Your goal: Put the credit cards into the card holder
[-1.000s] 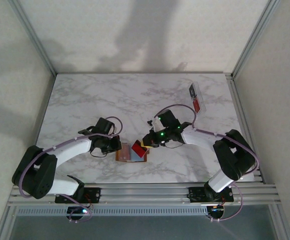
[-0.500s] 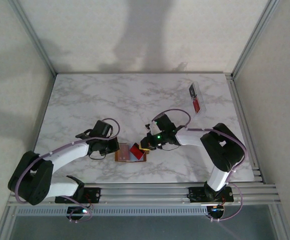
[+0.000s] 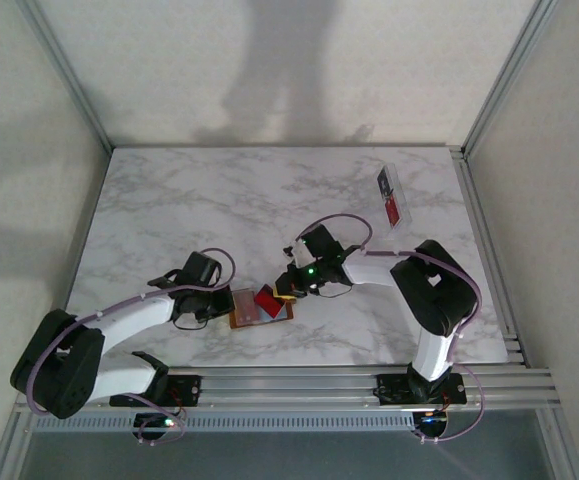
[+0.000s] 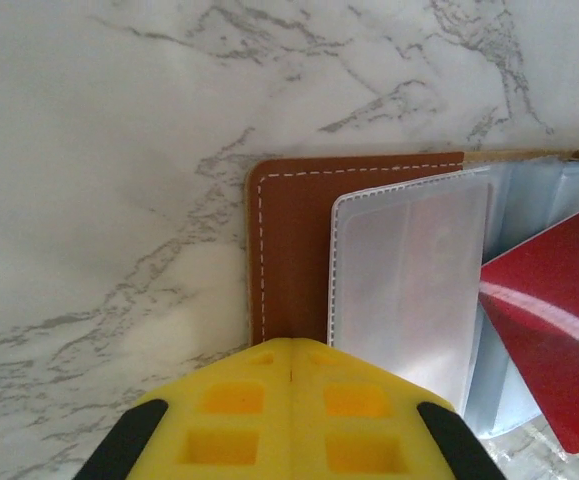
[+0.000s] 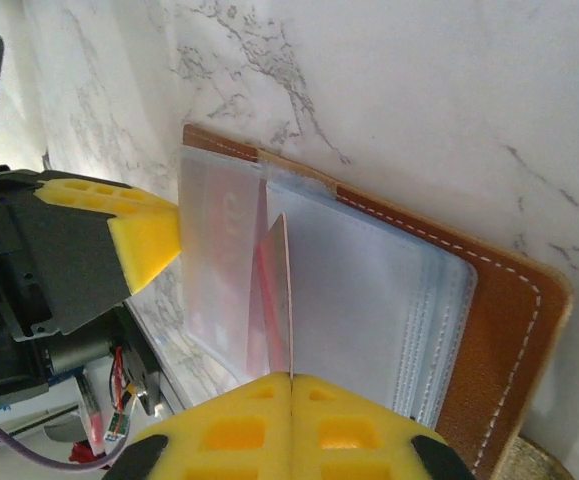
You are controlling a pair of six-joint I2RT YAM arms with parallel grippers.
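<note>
White marble bench (image 3: 219,200), pale walls on three sides, aluminium rail at near edge. Holder (image 3: 241,308) lies open and flat near the bench's front centre, between the two arms, brown cover down, clear sleeves up. Left end effector (image 3: 225,303): pads together with no gap, tip at the holder's left edge. In the left wrist view the left end effector (image 4: 291,375) overlaps the near edge of the brown cover (image 4: 289,250), just beside the outer clear sleeve (image 4: 409,270); cannot tell whether it presses on the leather or only touches it. Right end effector (image 3: 285,289): at the holder's right side, closed on the red card (image 3: 267,300). In the right wrist view the card (image 5: 283,300) runs edge-on out of the seam between the yellow pads of the right end effector (image 5: 291,385), its far end among the sleeves near the holder's fold. Holder cover (image 5: 499,330) shows stitched edge on the right; left end effector's yellow tip (image 5: 154,235) meets the sleeves from the opposite side. From the left wrist the card (image 4: 559,320) sits tilted over the right-hand sleeves. Clear tray (image 3: 390,196) at the far right of the bench, well apart from the holder, something red inside.
</note>
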